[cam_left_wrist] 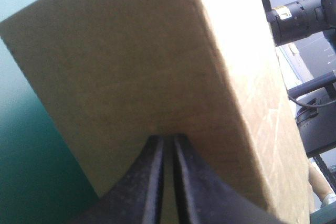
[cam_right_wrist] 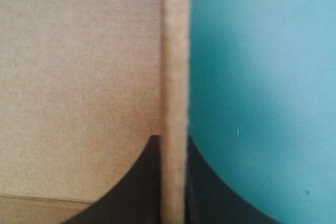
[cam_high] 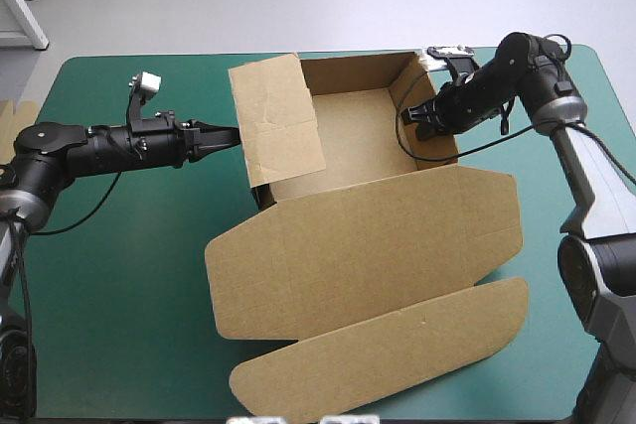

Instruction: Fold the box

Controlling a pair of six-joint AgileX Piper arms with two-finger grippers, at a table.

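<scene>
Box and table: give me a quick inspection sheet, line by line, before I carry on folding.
surface: teal-green cover, smooth where it shows.
job's things: box stands as an open tray; far wall and right wall raised, left flap leaning in over the tray, lid flat toward the near edge.
clutter: more board at the table's left edge.
grippers: left gripper shut, tip against the left flap's outer face; right gripper shut on the right wall, seen edge-on.
cables: black ones along both arms, one looping over the box's right end.
surroundings: grey floor beyond the far edge, with a chair base, a white cabinet and cables.
</scene>
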